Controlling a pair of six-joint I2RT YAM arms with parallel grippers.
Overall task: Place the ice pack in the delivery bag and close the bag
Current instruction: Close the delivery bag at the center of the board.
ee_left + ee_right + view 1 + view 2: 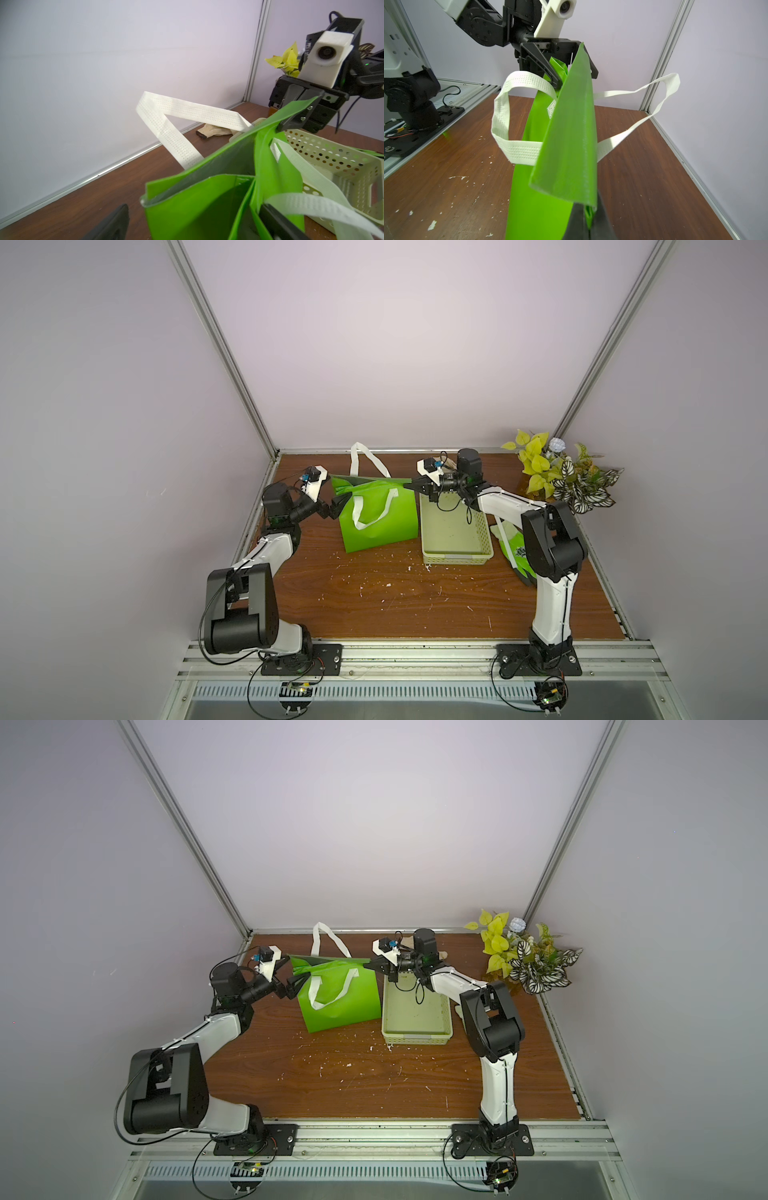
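The delivery bag [380, 526] [345, 1002], bright green with white strap handles [366, 459], stands at the back middle of the wooden table, its mouth nearly flat. My right gripper [414, 485] [589, 225] is shut on the bag's right top corner [291, 112]. My left gripper [335, 511] [193, 226] is open, and its jaws straddle the folded left end of the bag. I cannot pick out the ice pack for certain. A flat green and white packet [514, 549] with a dark print lies half under my right arm.
A pale green perforated basket [457, 558] [415, 1039] stands right of the bag, touching it. A leafy plant [561, 477] fills the back right corner. A beige glove-like thing [216, 132] lies by the back wall. White crumbs dot the front of the table.
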